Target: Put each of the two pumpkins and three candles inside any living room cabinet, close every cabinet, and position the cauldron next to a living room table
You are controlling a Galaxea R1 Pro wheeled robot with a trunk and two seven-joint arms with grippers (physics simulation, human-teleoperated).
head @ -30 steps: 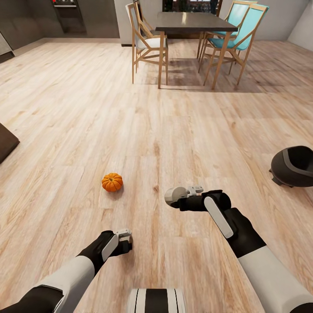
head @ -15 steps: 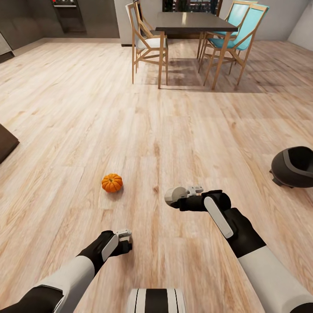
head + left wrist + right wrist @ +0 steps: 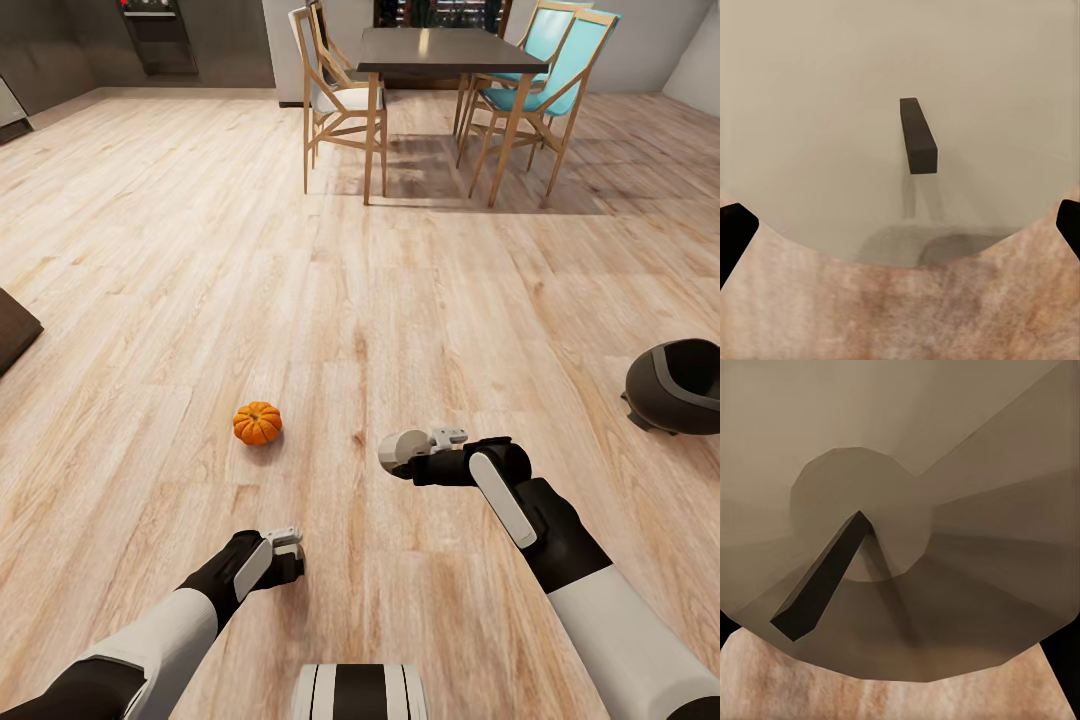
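An orange pumpkin (image 3: pixel 258 423) sits on the wood floor ahead of my left arm. My right gripper (image 3: pixel 412 456) is shut on a grey-brown candle (image 3: pixel 400 447), held above the floor to the pumpkin's right. The right wrist view looks onto that candle's top (image 3: pixel 945 472) and dark wick (image 3: pixel 821 585). My left gripper (image 3: pixel 287 550) hangs low, nearer to me than the pumpkin. In the left wrist view a pale candle (image 3: pixel 855 82) with a dark wick (image 3: pixel 919 135) sits between the black fingertips (image 3: pixel 733 225). The black cauldron (image 3: pixel 678 385) stands on the floor at the far right.
A dark dining table (image 3: pixel 450 50) with wooden and teal chairs (image 3: pixel 340 100) stands at the far end of the room. The corner of a dark brown piece of furniture (image 3: pixel 12 335) pokes in at the left edge. Bare wood floor lies around the pumpkin.
The whole picture has slid very slightly, so the camera moved a touch. Both arms hold the same pose and the pumpkin and cauldron stay put.
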